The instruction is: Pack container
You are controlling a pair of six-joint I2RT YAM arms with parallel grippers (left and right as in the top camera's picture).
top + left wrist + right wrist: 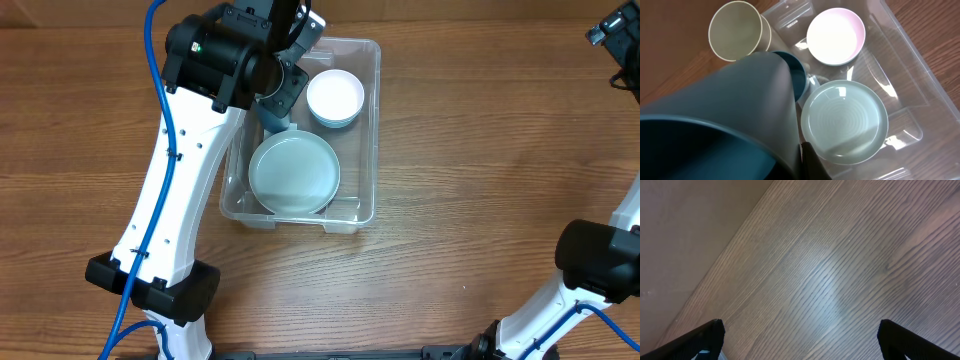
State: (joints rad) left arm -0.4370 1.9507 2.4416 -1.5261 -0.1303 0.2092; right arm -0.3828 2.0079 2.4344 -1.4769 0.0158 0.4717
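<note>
The clear container stands mid-table; in the left wrist view its wall runs down the right. Inside lie a pale green bowl, a white-pink bowl and a teal cup. My left gripper hangs over the container's back left and is shut on the wall of a second, large teal cup. My right gripper is open and empty over bare wood, far right.
A beige cup sits by the container's back corner; I cannot tell whether it is inside. It is hidden under the left arm in the overhead view. The wooden table surrounds the container.
</note>
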